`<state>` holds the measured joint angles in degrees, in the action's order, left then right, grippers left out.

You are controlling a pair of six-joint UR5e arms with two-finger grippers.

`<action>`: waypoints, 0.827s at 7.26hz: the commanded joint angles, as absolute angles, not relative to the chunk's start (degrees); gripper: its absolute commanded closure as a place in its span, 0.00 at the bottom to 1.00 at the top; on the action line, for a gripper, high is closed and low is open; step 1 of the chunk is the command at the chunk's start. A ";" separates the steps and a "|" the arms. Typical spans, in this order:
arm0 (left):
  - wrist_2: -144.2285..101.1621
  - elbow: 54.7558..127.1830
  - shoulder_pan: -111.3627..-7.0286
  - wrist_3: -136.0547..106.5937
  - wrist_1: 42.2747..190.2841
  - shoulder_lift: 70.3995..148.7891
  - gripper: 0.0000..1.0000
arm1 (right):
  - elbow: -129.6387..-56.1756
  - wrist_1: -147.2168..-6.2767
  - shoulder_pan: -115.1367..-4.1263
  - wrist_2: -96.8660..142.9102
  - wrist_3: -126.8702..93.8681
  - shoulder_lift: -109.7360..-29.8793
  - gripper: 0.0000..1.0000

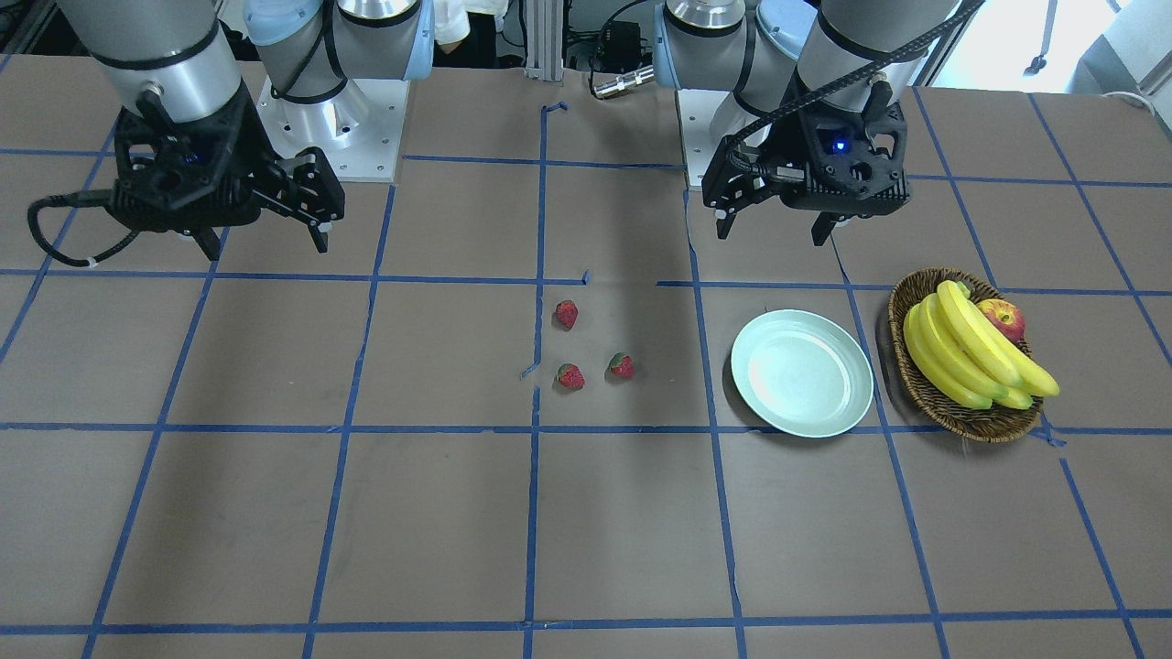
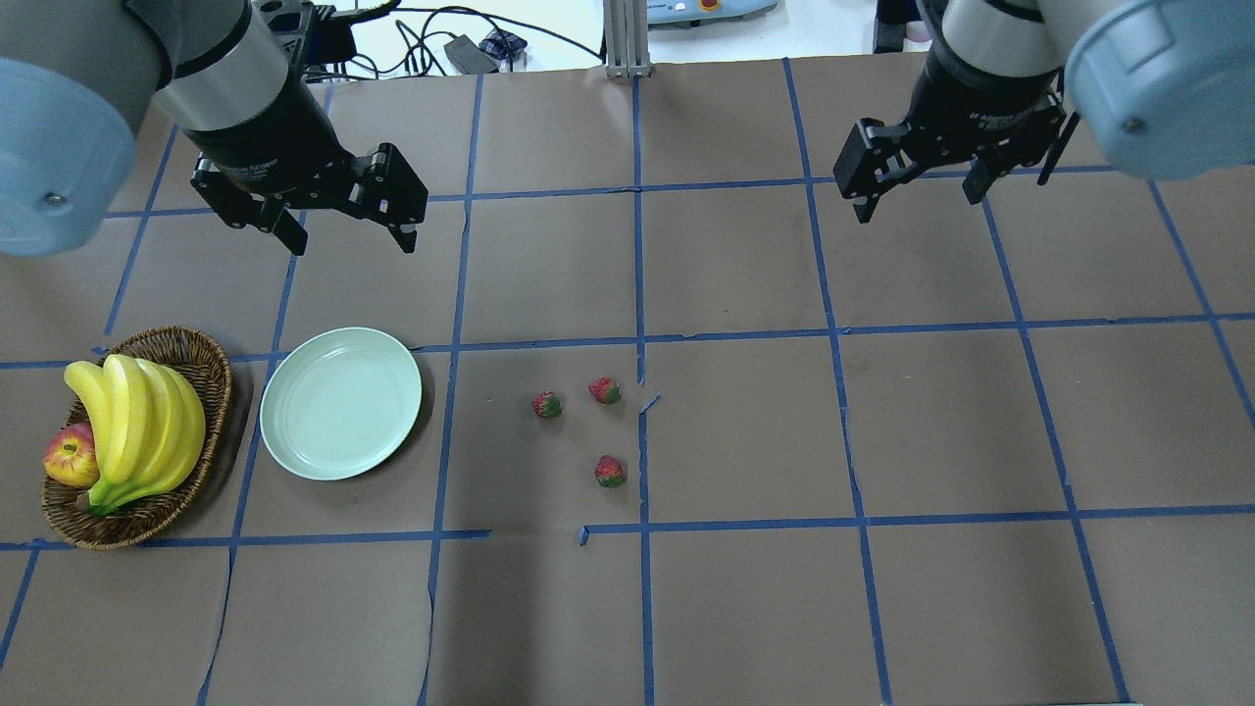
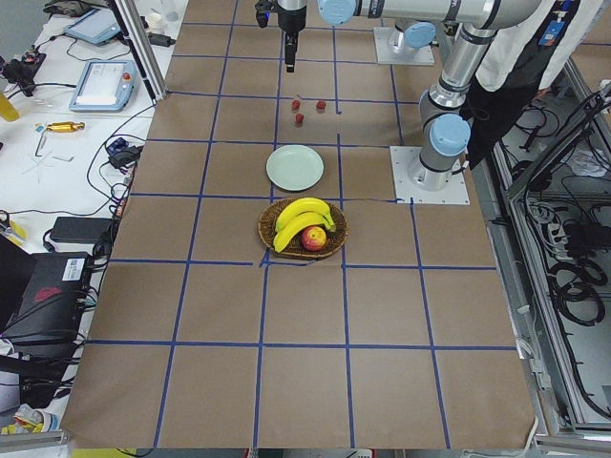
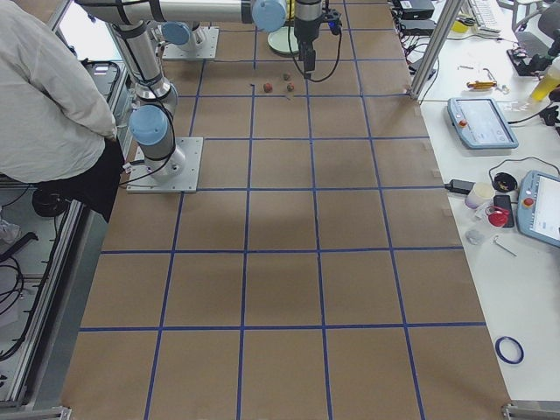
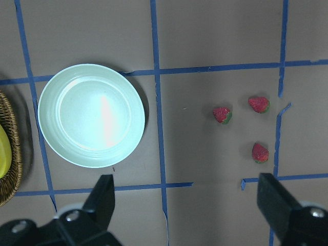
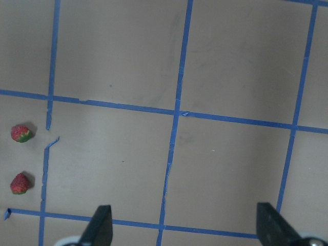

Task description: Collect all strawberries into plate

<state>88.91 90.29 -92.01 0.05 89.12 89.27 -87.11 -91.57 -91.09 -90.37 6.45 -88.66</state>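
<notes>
Three strawberries lie on the table's middle, apart from each other: one (image 2: 547, 404), one (image 2: 605, 390) and one (image 2: 610, 472). They also show in the front view (image 1: 567, 314) (image 1: 570, 376) (image 1: 622, 366) and in the left wrist view (image 5: 222, 114) (image 5: 259, 104) (image 5: 260, 152). The pale mint-green plate (image 2: 340, 403) (image 1: 801, 372) (image 5: 91, 115) stands to their left and holds nothing. My left gripper (image 2: 350, 238) (image 1: 771, 233) hangs open above the table behind the plate. My right gripper (image 2: 919, 201) (image 1: 266, 245) hangs open, far right of the berries. Two berries show in the right wrist view (image 6: 21, 133) (image 6: 20, 183).
A brown wicker basket (image 2: 211, 392) (image 1: 902, 302) with a bunch of bananas (image 2: 137, 412) and a red-yellow apple (image 2: 69, 456) stands left of the plate. Blue tape lines cross the brown table cover. A person stands beside the robot's base in the side views.
</notes>
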 commanded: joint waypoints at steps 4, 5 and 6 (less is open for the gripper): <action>88.86 90.70 -92.02 -0.09 89.21 89.74 0.00 | -85.95 -94.75 -91.14 -89.91 0.70 -88.42 0.00; 88.86 90.96 -92.02 -0.09 89.21 89.82 0.00 | -86.57 -94.83 -91.14 -89.91 0.79 -88.50 0.00; 88.51 91.31 -92.11 -0.70 88.86 91.22 0.00 | -86.92 -94.83 -91.14 -89.91 0.88 -88.42 0.00</action>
